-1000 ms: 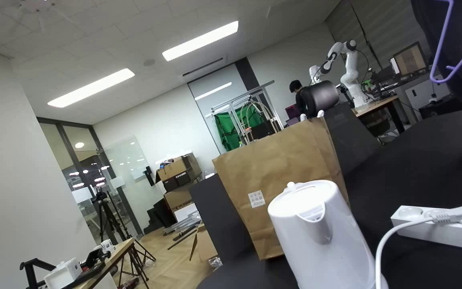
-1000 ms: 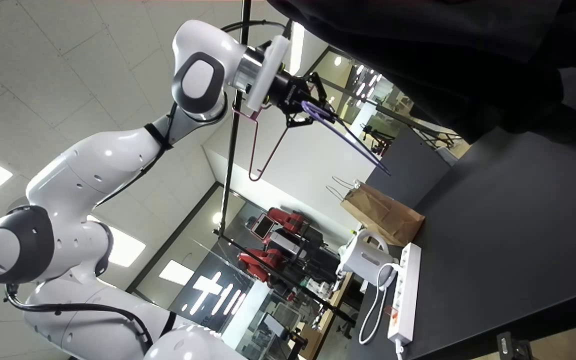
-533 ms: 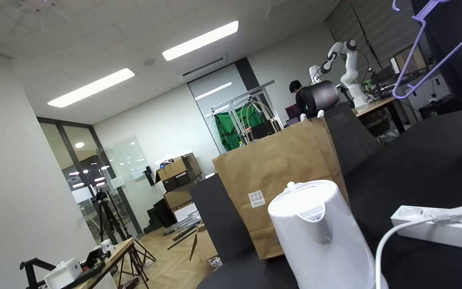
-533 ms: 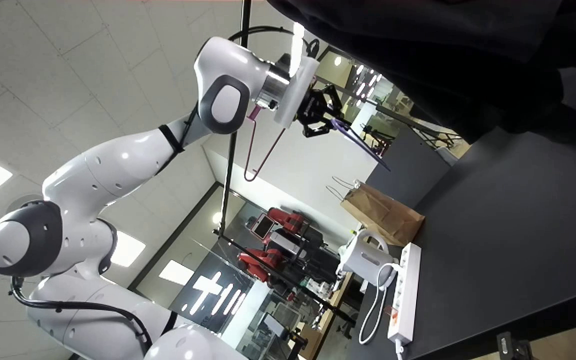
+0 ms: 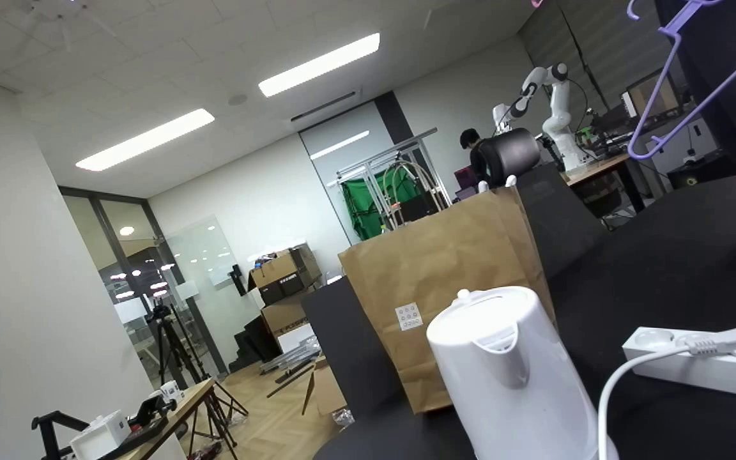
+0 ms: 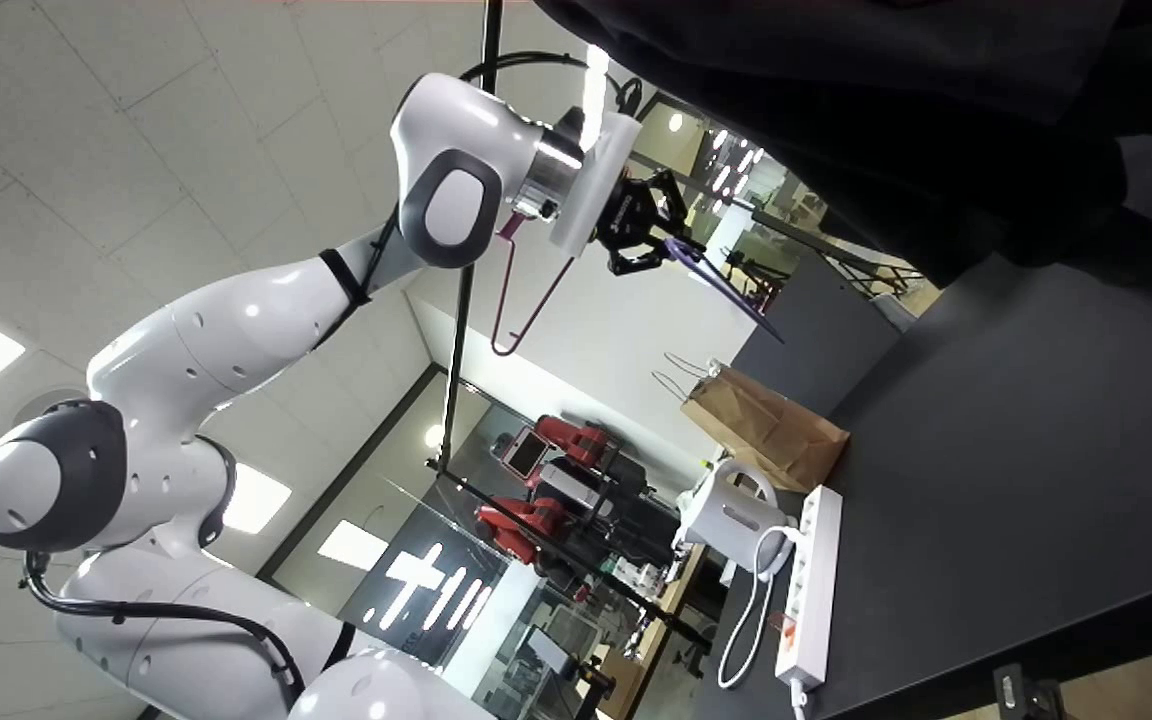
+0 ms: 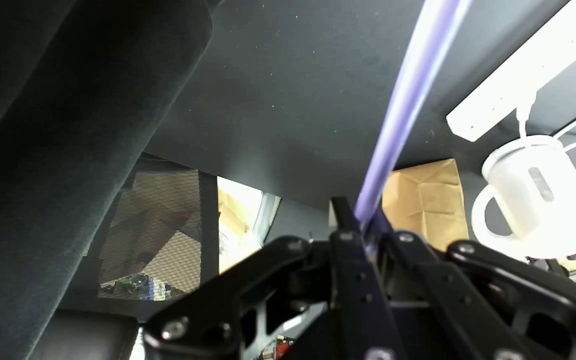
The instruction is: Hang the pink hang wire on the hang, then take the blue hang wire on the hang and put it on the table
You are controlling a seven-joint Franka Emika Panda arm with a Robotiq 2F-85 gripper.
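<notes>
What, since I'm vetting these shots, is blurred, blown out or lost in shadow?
In the wrist view, the blue wire hanger looks soft, and much of the kettle is washed out; in both exterior views, ceiling lights burn to plain white; in an exterior view, the dark shape at upper right sinks to near-black.

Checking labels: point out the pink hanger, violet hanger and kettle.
Pink wire hanger (image 6: 511, 226), in an exterior view: thick neck.
Violet wire hanger (image 7: 402, 107), in the wrist view: exposed wire.
Electric kettle (image 5: 520, 386), in an exterior view: body.

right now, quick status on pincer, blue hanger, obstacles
Pincer shut on blue hanger. Held aloft, not yet on table. Possible obstacles: kettle, paper bag, power strip.
</notes>
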